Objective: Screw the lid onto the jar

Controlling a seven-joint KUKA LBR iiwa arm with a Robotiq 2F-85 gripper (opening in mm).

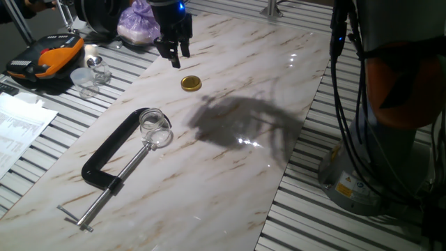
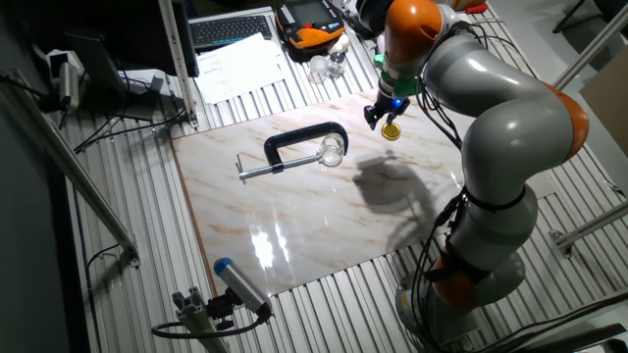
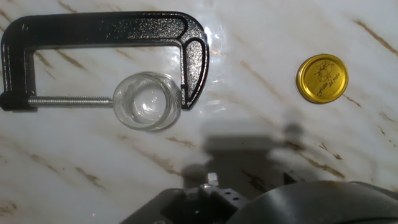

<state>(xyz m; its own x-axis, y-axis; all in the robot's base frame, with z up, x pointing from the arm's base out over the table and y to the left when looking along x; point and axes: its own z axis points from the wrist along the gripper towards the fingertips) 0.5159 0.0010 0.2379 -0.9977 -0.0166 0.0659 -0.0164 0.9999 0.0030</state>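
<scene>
The gold lid [image 1: 191, 84] lies flat on the marble board, apart from the jar; it also shows in the other fixed view [image 2: 392, 130] and at the right of the hand view [image 3: 321, 78]. The clear glass jar [image 1: 155, 124] stands upright with its mouth open, held between the jaws of a black C-clamp [image 1: 111, 150]; both also show in the other fixed view, jar [image 2: 332, 150], and in the hand view, jar [image 3: 147, 101], clamp [image 3: 106, 28]. My gripper [image 1: 178, 59] hangs above the board just behind the lid, empty, fingers apart. Its fingers show in part at the bottom edge of the hand view.
An orange-black case [image 1: 45, 59], clear cups [image 1: 87, 78] and papers [image 1: 17, 125] lie left of the board. A purple bag [image 1: 139, 24] sits behind the gripper. The arm's base [image 1: 376, 139] stands at the right. The arm casts a shadow mid-board.
</scene>
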